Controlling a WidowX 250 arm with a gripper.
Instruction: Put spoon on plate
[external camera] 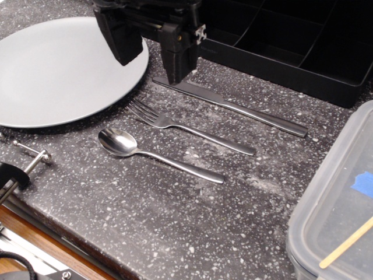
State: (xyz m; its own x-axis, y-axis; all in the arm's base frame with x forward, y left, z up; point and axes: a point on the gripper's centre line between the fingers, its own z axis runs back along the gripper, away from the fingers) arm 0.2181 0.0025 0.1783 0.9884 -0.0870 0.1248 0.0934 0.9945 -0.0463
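The shiny steel spoon lies flat on the dark speckled counter, bowl to the left, handle pointing right. The large light-grey plate sits at the upper left, with nothing on it. My black gripper hangs at the top centre, over the plate's right edge and the knife tip, well above and behind the spoon. Its two fingers stand apart with nothing between them.
A fork lies just behind the spoon, and a knife behind that. A black compartment tray stands at the back right. A clear lidded container is at the right edge. The counter's front edge runs along the lower left.
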